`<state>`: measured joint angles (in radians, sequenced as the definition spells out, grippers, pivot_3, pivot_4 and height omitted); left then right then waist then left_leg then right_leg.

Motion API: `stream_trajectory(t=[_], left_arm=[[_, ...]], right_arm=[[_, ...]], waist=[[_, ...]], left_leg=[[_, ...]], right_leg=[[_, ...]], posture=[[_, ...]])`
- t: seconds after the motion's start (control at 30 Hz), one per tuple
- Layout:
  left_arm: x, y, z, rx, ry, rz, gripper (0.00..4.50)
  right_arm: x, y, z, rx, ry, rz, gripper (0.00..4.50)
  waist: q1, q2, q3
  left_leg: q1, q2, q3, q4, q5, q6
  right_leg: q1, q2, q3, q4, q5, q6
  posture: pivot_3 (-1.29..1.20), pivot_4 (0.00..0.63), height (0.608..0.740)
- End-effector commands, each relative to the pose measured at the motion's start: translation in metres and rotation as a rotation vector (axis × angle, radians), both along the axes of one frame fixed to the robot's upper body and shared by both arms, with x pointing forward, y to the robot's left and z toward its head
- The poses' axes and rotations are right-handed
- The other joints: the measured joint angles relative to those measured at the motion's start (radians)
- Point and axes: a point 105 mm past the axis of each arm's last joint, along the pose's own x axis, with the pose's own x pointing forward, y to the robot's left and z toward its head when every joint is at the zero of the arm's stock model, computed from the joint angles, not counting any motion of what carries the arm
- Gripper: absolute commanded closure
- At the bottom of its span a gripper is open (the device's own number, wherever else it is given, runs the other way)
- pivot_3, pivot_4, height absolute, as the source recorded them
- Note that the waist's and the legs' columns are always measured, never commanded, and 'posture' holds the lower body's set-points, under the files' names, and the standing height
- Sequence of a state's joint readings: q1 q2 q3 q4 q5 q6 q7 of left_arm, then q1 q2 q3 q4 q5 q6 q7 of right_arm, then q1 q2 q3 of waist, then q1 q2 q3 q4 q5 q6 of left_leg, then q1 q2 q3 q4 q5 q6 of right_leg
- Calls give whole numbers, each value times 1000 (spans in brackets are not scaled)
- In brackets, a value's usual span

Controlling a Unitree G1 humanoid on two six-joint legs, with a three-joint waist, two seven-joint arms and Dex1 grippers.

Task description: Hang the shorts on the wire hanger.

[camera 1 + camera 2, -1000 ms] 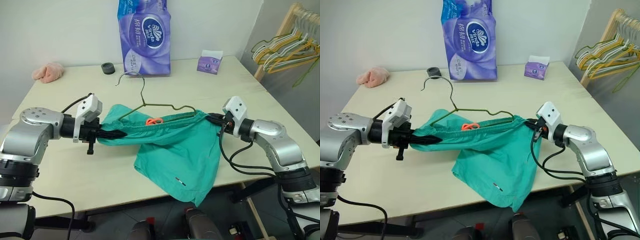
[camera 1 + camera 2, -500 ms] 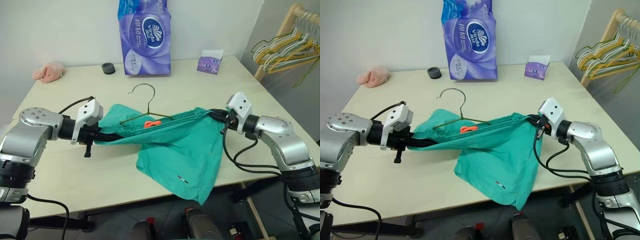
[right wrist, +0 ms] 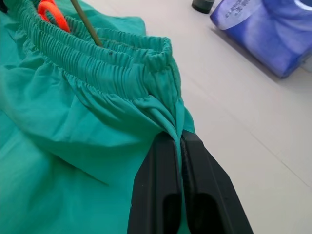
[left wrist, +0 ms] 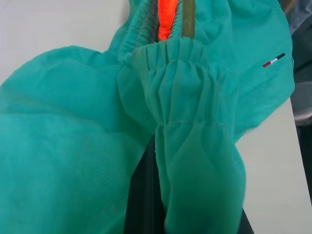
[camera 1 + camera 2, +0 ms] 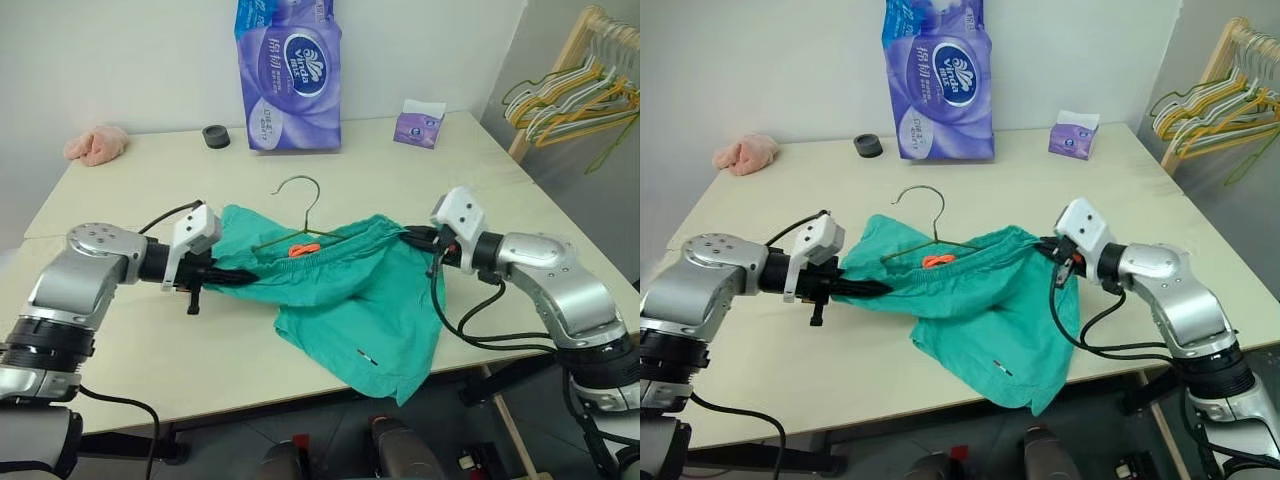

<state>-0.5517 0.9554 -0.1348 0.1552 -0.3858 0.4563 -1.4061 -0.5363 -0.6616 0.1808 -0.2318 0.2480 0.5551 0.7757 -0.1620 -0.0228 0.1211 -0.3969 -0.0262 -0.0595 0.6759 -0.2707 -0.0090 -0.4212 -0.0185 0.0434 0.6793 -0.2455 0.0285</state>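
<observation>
Left gripper (image 5: 868, 288) clamped on one end of the teal-green soft fabric shorts (image 5: 345, 290) with gathered waistband; right gripper (image 3: 176, 142) pinches the other waistband end, fingers closed on fabric. Shorts sag between them over the pale wooden table (image 5: 420, 185), one leg hanging off the near edge. Thin dark olive wire hanger (image 5: 300, 215) sits inside the waistband, hook sticking up, beside the orange drawstring (image 5: 303, 248).
</observation>
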Motion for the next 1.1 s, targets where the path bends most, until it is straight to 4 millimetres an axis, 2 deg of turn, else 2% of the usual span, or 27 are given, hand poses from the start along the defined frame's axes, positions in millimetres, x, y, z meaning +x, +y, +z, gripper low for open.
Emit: stream_trajectory(t=[0.03, 0.27, 0.37, 0.47, 0.6, 0.9, 1.0, 1.1], left_arm=[[-4, -9, 5, -3, -19, -46, 4500], [-6, -14, 2, 2, -32, -74, 4500], [-6, -14, 0, 17, -41, -88, 4500], [-5, -15, -1, 25, -44, -99, 4500], [-4, -17, -3, 45, -52, -118, 4500], [-4, -21, -4, 50, -63, -129, 4500], [-5, -22, -3, 37, -68, -125, 4500], [-4, -23, -2, 31, -76, -120, 4500]], right_arm=[[-5, 4, 17, -37, -68, 41, 3506], [-20, -7, 18, -134, -37, 97, 1036], [-20, -16, 18, -167, -25, 79, 16], [-15, -20, 13, -193, -12, 63, 16], [-5, -17, -7, -265, 25, 84, 16], [4, 13, -29, -348, 119, 258, 16], [4, 24, -31, -346, 154, 294, 617], [4, 27, -32, -341, 177, 310, 1635]], waist=[[0, 0, 0], [-1, 0, 0], [-1, 0, 0], [-1, 0, 0], [-4, 0, 0], [-6, 0, 0], [-5, 0, 0], [-3, 0, 0]], left_leg=[[0, 0, 0, 0, 0, 0], [0, 0, 0, 0, 0, 0], [0, 0, 0, 0, 0, 0], [0, 0, 0, 0, 0, 0], [0, 0, 0, 0, 0, 0], [0, 0, 0, 0, 0, 0], [0, 0, -1, 1, 0, 0], [0, 0, -2, 1, 0, 0]], right_leg=[[0, 0, 0, 0, 0, 0], [0, 0, 0, 0, 0, 0], [0, 0, 0, 0, 0, 0], [0, 0, 0, 0, 0, 0], [0, 0, 0, 0, 0, 0], [0, 0, -1, 0, 0, 0], [0, 0, -1, 0, 0, 0], [0, 0, -1, 0, 0, 0]], posture=[[-182, 74, 740], [-188, 75, 740], [-195, 76, 740], [-202, 74, 740], [-201, 71, 740], [-183, 65, 740], [-176, 64, 740], [-173, 63, 740]])
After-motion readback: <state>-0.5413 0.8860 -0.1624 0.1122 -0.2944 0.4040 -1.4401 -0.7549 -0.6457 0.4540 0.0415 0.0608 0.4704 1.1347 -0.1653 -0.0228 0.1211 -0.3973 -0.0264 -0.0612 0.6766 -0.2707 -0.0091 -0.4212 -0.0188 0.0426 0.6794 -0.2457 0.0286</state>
